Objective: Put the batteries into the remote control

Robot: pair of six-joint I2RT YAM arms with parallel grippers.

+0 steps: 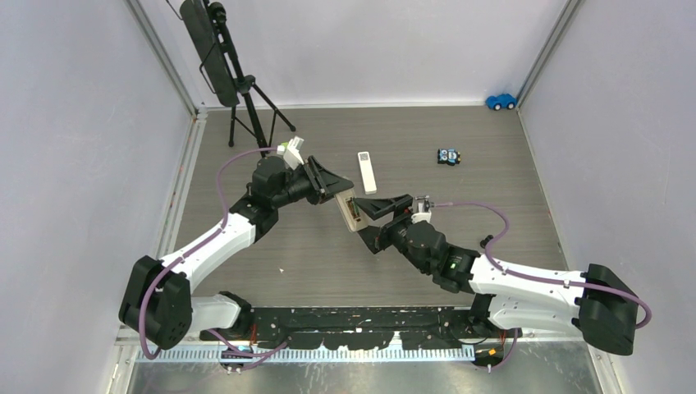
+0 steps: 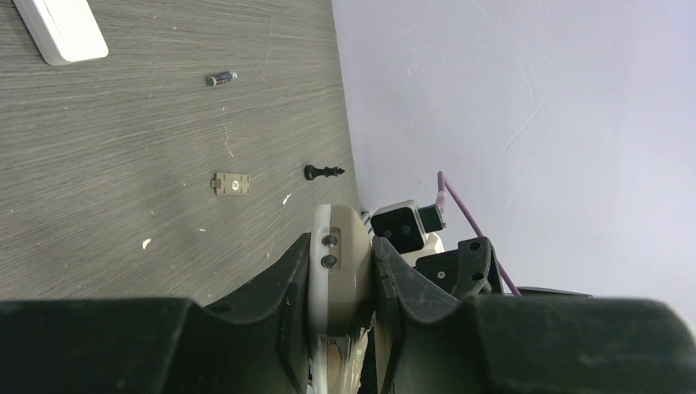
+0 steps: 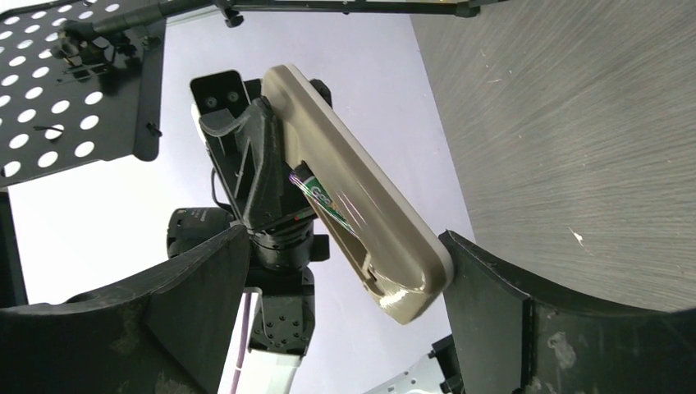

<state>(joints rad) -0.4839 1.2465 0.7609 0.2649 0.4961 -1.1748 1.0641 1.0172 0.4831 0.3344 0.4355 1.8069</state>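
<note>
One battery [image 3: 324, 197] sits in the open compartment [image 3: 351, 240] of the beige remote [image 3: 373, 193], which my left jaws clamp above the bench [image 2: 123, 139]. My right jaws stand wide on either side of its end. A second battery [image 2: 222, 78] lies on the bench.

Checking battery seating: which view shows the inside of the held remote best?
Right wrist: the beige remote faces it, open, one battery inside. Top external shows the remote small, in the left pincer. Left wrist sees only one end of it.
</note>
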